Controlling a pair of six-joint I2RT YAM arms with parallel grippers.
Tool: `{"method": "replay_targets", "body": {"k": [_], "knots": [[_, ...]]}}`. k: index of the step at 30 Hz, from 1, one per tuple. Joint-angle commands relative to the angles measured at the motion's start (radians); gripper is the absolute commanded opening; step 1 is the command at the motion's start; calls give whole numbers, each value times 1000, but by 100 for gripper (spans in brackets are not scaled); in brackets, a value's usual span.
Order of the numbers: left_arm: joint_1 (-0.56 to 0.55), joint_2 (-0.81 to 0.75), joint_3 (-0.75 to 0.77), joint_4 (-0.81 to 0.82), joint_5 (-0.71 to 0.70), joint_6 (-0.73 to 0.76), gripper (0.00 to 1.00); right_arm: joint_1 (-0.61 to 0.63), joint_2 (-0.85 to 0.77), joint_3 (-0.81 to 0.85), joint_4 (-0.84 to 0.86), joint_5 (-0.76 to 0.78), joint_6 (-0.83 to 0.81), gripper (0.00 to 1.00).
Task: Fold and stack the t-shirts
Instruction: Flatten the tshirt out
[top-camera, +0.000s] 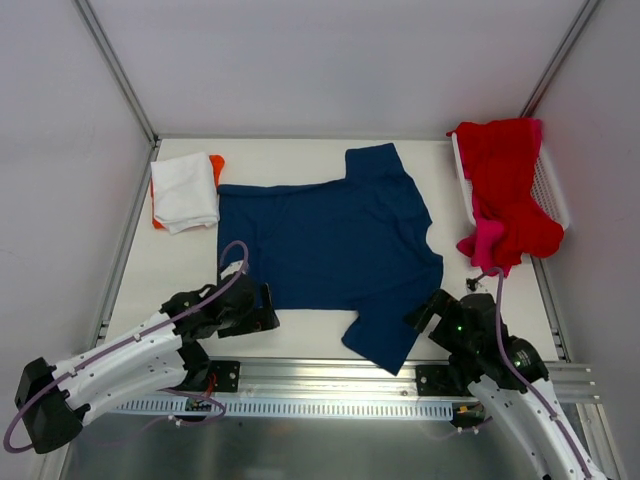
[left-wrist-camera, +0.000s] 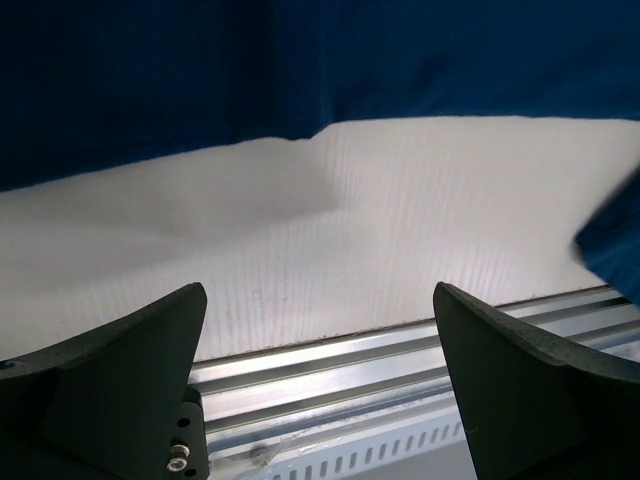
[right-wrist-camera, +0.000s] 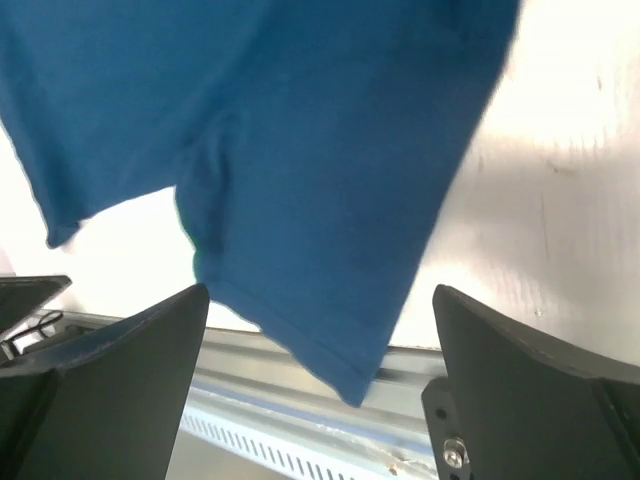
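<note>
- Navy t-shirt (top-camera: 330, 240): spread flat mid-counter (top-camera: 280, 160), one sleeve overhanging near edge.
- L claw (top-camera: 268, 310): fingers apart, empty, just beside shirt's near-left corner.
- R claw (top-camera: 422, 312): fingers apart, empty, near edge, beside the overhanging sleeve.
- White t-shirt (top-camera: 185, 190): folded, atop orange t-shirt (top-camera: 216, 162), far-left corner.
- Red t-shirt (top-camera: 505, 170) & pink t-shirt (top-camera: 487, 243): heaped in white mesh basket (top-camera: 553, 190), far-right corner.
</note>
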Motion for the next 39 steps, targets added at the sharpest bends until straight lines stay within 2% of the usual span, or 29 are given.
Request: {"method": "replay_targets", "body": {"k": [1,5,7,14,22,25,31,37,39], "knots": [[-55,20,-26,-34,-75,-86,99,7,-35,-59,-98,-59,80,99],[-76,9,-61,-32,-97,-115,99,7,-119,-121,-113,-61,180,99],[-79,10,-73,-32,-100,-123,99,7,-104,-136,-111,-66,199,99],[-95,9,-101,-27,-117,-152,99,11,66,-176,-18,-133,224,99],[-96,-16,-118,-11,-133,-158,99,57,349,-56,31,-78,218,100],[-96,-14,-125,3,-135,-157,99,103,405,-79,120,-93,272,99],[-96,1,-127,22,-135,-131,99,244,554,-104,310,-4,376,100],[-96,-3,-127,31,-132,-123,99,342,692,-78,407,83,422,99],[-96,-6,-130,31,-127,-120,99,367,715,-67,415,102,431,91]]}}
